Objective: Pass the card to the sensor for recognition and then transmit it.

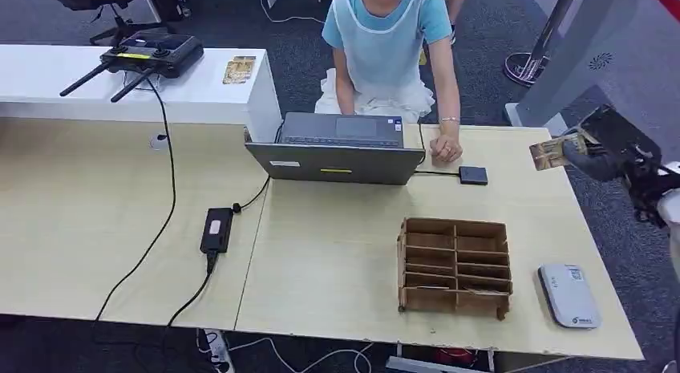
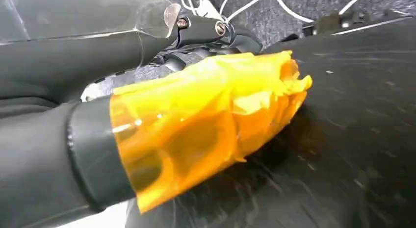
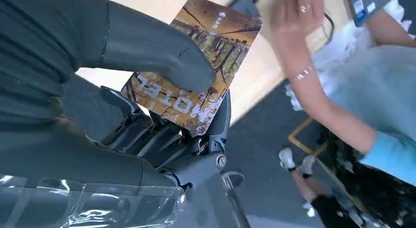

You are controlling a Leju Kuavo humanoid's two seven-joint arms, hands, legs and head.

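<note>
- Head view: the right hand (image 1: 597,152) is up in the air past the far right edge of the tabletop (image 1: 337,237), holding the card (image 1: 550,153).
- Right wrist view: the thumb presses the card (image 3: 194,66) flat onto the dark fingers (image 3: 162,139) under it. Most of the card sticks out, probably so a reader can see it.
- The small black box (image 1: 473,176) by the person's hand (image 1: 446,149) may be the sensor, wired to the laptop (image 1: 337,148). The card is well apart from it.
- The person (image 1: 393,44) sits across the tabletop, close enough to take the card later.
- Left wrist view: the left hand (image 2: 196,125) has orange tape on its thumb. I cannot tell if it is open or closed.
- The cardboard rack (image 1: 455,266) and grey device (image 1: 568,295) sit near the robot.
</note>
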